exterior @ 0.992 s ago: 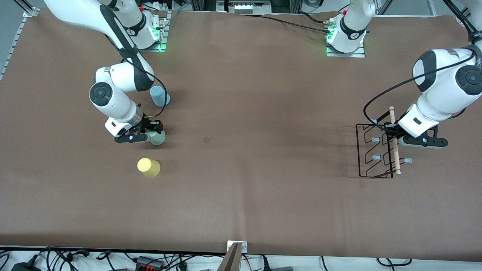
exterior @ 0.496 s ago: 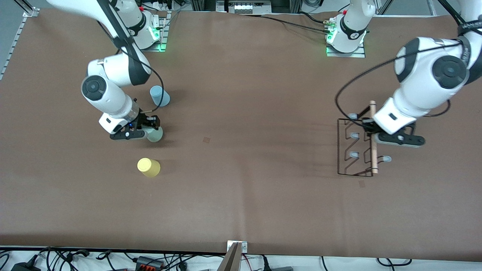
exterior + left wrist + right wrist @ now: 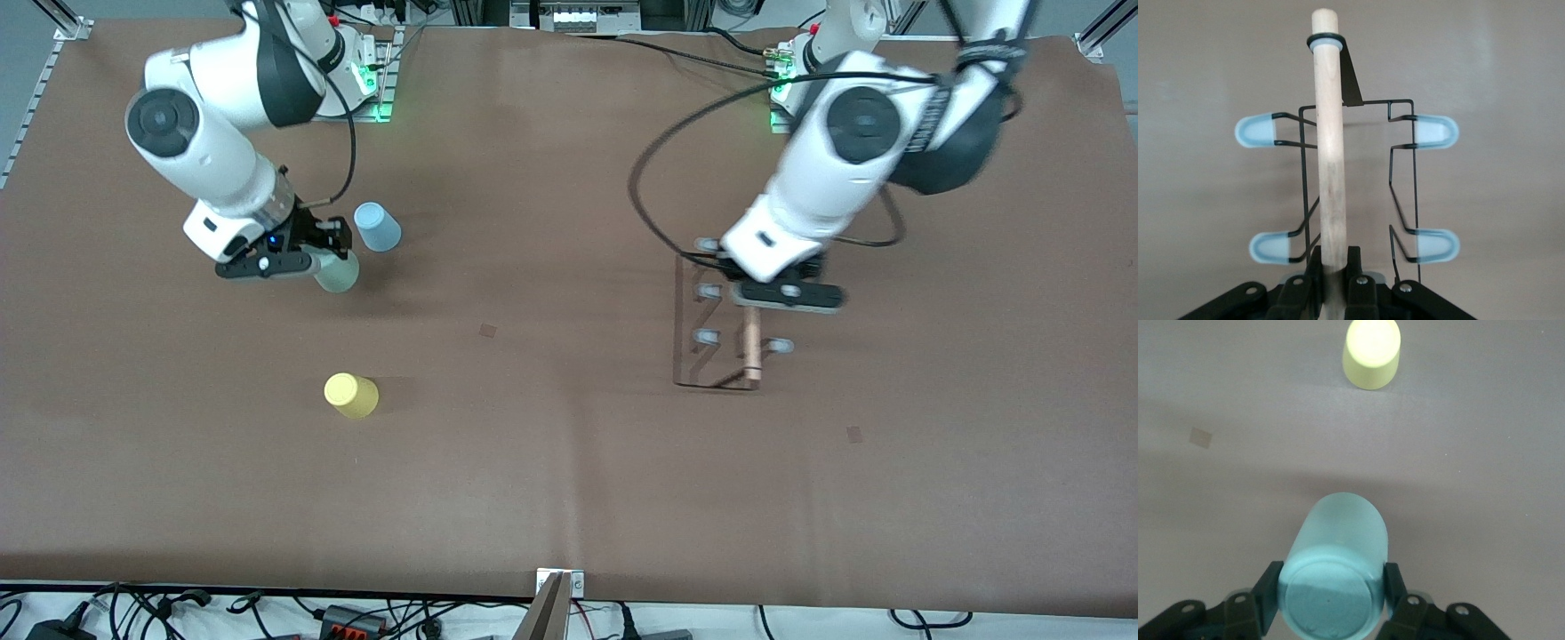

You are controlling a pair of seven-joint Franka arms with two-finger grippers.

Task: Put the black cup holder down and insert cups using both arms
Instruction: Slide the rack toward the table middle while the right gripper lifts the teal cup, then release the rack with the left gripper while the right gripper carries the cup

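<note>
Since half a second ago the left arm has carried the black cup holder (image 3: 722, 333) away from its own end of the surface toward the middle, and the right arm has drawn the sage green cup (image 3: 337, 272) up and toward the surface's edge by the robot bases. The left tool (image 3: 751, 307) is clenched on the holder's wooden rod handle (image 3: 1331, 167), its fingers pressed to either side of the rod, with the wire frame and grey-tipped pegs hanging under it over the surface. The right tool (image 3: 327, 256) is clamped on the sage green cup, one finger (image 3: 1395, 585) on each side of its wall, holding it over the surface just beside the light blue cup (image 3: 377, 227). The light blue cup and the yellow cup (image 3: 351, 395) both stand upside down on the surface toward the right arm's end, the yellow one nearer the front camera. No cup sits on the holder's pegs.
</note>
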